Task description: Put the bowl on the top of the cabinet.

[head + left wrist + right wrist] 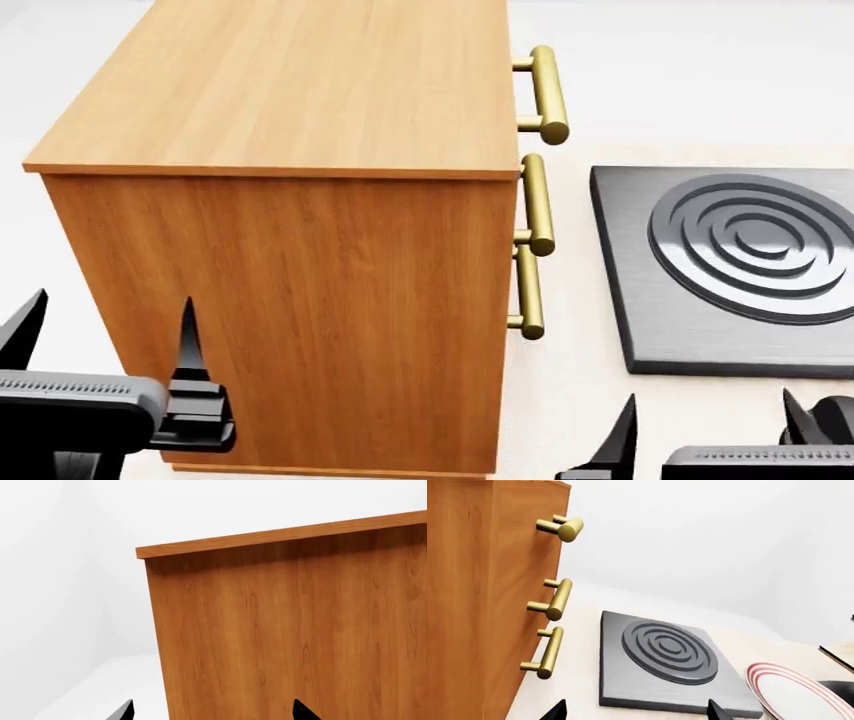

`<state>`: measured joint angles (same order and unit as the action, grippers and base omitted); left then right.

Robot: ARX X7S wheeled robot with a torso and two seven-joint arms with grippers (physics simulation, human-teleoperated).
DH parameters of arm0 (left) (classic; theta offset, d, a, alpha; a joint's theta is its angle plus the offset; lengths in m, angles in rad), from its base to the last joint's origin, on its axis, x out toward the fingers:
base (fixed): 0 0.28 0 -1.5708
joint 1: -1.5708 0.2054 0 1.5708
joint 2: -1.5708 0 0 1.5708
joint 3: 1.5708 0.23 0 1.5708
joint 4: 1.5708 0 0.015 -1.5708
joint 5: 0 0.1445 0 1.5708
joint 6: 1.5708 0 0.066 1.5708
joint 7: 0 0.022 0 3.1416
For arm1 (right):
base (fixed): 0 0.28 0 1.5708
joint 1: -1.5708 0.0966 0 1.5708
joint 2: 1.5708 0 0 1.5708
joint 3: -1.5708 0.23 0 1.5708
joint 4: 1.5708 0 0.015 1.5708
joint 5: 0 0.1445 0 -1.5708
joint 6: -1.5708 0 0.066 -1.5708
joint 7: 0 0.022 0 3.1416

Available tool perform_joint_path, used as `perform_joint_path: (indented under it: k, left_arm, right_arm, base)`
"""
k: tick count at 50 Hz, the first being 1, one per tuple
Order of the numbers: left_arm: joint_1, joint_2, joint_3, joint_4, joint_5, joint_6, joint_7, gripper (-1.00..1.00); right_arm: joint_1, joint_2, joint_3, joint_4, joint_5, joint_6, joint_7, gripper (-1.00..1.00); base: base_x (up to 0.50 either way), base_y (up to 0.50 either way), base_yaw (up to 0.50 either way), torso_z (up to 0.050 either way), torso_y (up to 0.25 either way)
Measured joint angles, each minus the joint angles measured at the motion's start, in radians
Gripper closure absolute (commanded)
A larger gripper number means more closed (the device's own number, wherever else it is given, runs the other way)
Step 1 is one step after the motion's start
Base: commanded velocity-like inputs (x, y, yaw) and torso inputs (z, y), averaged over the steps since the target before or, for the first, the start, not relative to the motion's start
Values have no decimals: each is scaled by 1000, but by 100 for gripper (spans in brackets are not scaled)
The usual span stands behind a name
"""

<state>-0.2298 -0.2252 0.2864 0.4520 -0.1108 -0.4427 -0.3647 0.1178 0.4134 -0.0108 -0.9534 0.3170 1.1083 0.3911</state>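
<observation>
The orange-brown wood-grain cabinet (pixel 294 250) stands at the middle left of the head view, its flat top (pixel 300 85) bare and its brass bar handles (pixel 534 205) on the right-hand face. It also fills the left wrist view (pixel 287 630) and the edge of the right wrist view (pixel 474 600). The bowl is out of view. My left gripper (pixel 107 335) is open and empty beside the cabinet's near side. My right gripper (pixel 707 425) is open and empty at the lower right, to the right of the handles.
A dark grey square slab with raised rings (pixel 734 265) lies to the right of the cabinet, also in the right wrist view (pixel 667 662). A flat white plate with red rim rings (pixel 790 692) leans beyond the slab.
</observation>
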Motion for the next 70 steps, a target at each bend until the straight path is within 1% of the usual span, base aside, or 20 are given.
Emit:
perform_joint_path:
  k: [4, 11, 17, 24, 32, 43, 53, 70]
  left_arm:
    - [-1, -1, 3, -4, 0, 1, -1, -100]
    - [-5, -1, 9, -10, 0, 3, -5, -100]
    - [-8, -1, 17, -11, 1, 0, -8, -100]
    - [-13, 1, 24, -8, 0, -7, -12, -100]
    - [-18, 2, 34, -8, 2, -11, -17, -100]
    - [-21, -1, 44, -8, 4, -14, -24, -100]
    - [-24, -4, 51, -8, 4, -16, -29, -100]
    - [-29, -8, 62, -6, 2, -21, -36, -100]
  right_arm:
    - [-3, 39, 12, -31, 56, 64, 36, -100]
    - [-25, 128, 73, -62, 253, 135, 159, -100]
    - [-88, 233, 121, -74, 439, 108, 297, -100]
    - [-172, 315, 148, -74, 547, 53, 383, -100]
    - [-266, 360, 152, -48, 569, -21, 402, -100]
    - [-350, 374, 117, 9, 526, -115, 374, -100]
    - [-384, 376, 86, 48, 497, -164, 347, -100]
    - [-392, 376, 58, 95, 473, -199, 323, -100]
  base:
    - [0, 0, 0, 0, 0]
    - [0, 0, 0, 0, 0]
    - [0, 0, 0, 0, 0]
    - [0, 0, 0, 0, 0]
    - [0, 0, 0, 0, 0]
    - [0, 0, 0, 0, 0]
    - [0, 0, 0, 0, 0]
    - [0, 0, 0, 0, 0]
